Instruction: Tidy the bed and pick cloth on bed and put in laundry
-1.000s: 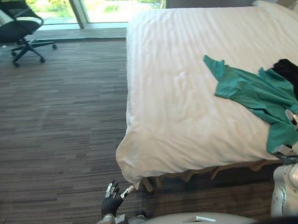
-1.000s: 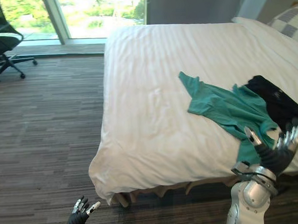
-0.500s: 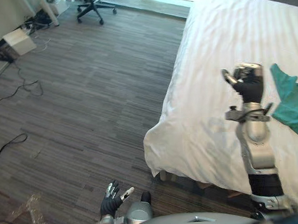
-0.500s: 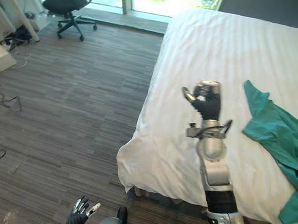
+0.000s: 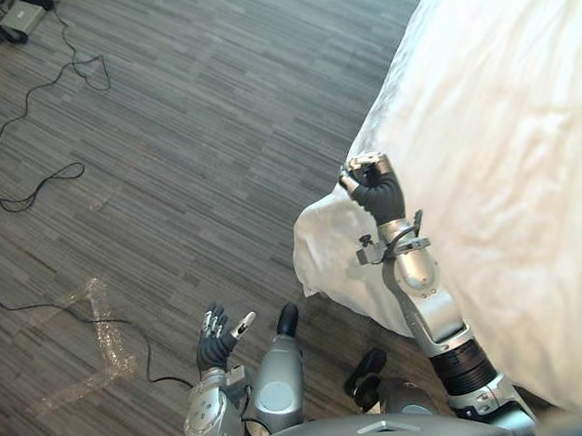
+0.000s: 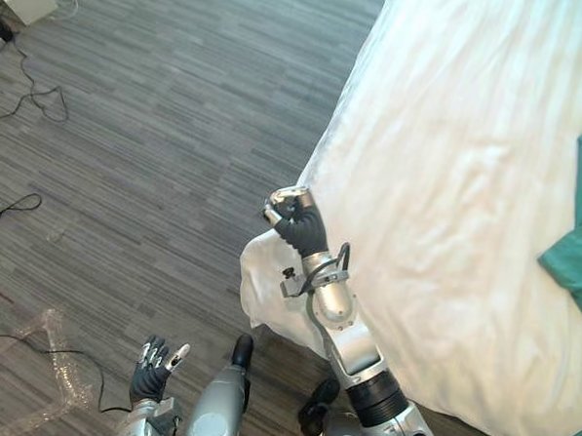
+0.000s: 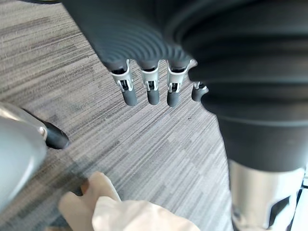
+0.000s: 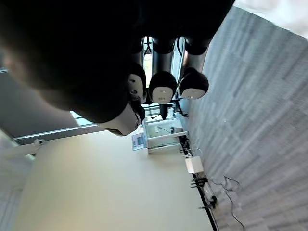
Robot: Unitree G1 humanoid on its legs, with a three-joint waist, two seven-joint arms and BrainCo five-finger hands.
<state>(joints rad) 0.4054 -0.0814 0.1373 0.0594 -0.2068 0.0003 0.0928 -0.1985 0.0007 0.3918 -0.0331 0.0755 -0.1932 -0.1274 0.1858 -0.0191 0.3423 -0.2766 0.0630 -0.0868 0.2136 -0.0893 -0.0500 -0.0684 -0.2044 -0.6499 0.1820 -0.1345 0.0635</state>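
White bed (image 5: 482, 140) is lying beside the right hand (image 5: 373, 187) in the left eye view, the hand's fingers curling on nothing. In the right eye view, the green cloth (image 6: 578, 261) is lying on the bed, well apart from that hand. In the left wrist view, the left hand (image 7: 153, 93) is holding its fingers straight above the floor (image 7: 159, 144).

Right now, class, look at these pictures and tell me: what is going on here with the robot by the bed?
The robot stands at the near corner of the white bed. Its right hand is raised by that corner with its fingers curled, holding nothing. Its left hand hangs low over the wooden floor, with its fingers relaxed and open. The green cloth lies further along the bed, well away from both hands, so it has not yet been picked up.
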